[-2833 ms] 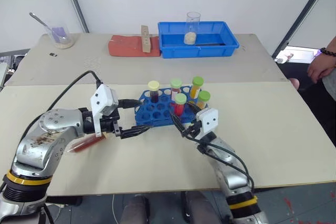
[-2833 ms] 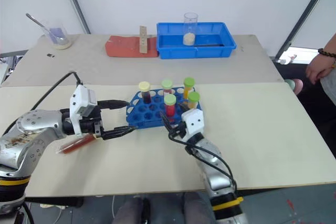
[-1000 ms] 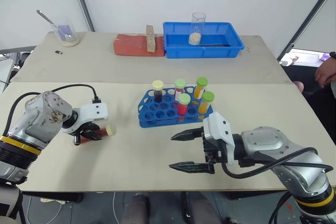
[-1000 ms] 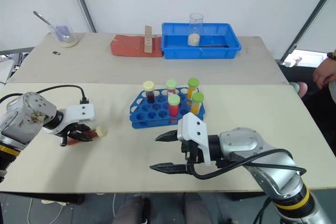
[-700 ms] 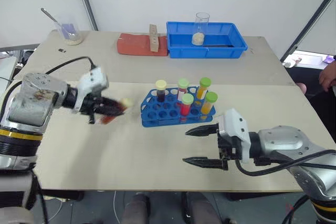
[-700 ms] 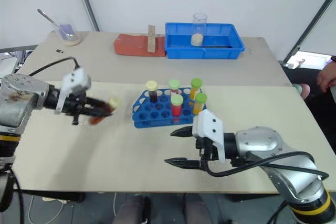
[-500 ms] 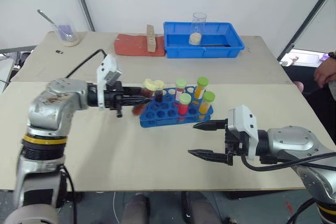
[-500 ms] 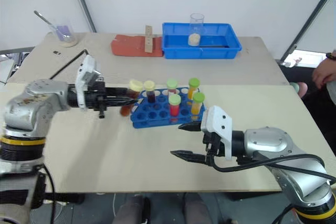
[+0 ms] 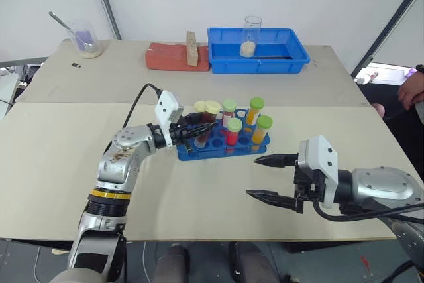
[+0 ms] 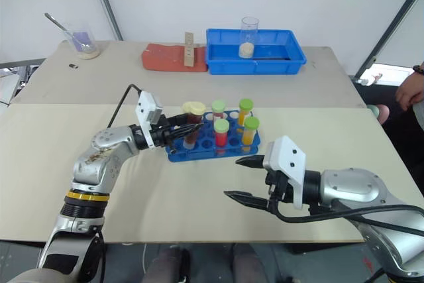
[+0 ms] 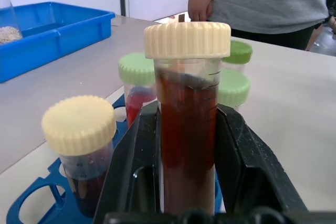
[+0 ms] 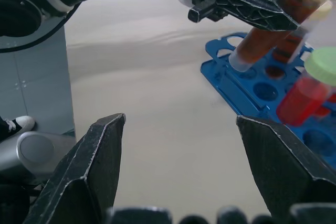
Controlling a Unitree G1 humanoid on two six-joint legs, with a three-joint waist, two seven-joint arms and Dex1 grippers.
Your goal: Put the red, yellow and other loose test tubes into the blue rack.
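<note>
My left gripper (image 9: 193, 130) has lifted the dark red-brown tube (image 11: 188, 129) off the bench at the left and carried it right, and now holds it upright over the blue rack (image 9: 222, 142). My right gripper (image 9: 268, 177), jaws apart, has drawn away from the rack to the near right.

The rack (image 9: 222, 138) stands mid-table with several capped tubes in its holes. The left gripper (image 9: 199, 128) holds a tube (image 11: 188, 129) over the rack's left end; the right gripper (image 9: 265, 177) hovers nearer, to the right. A tray (image 9: 258, 50) sits behind at the far edge.
</note>
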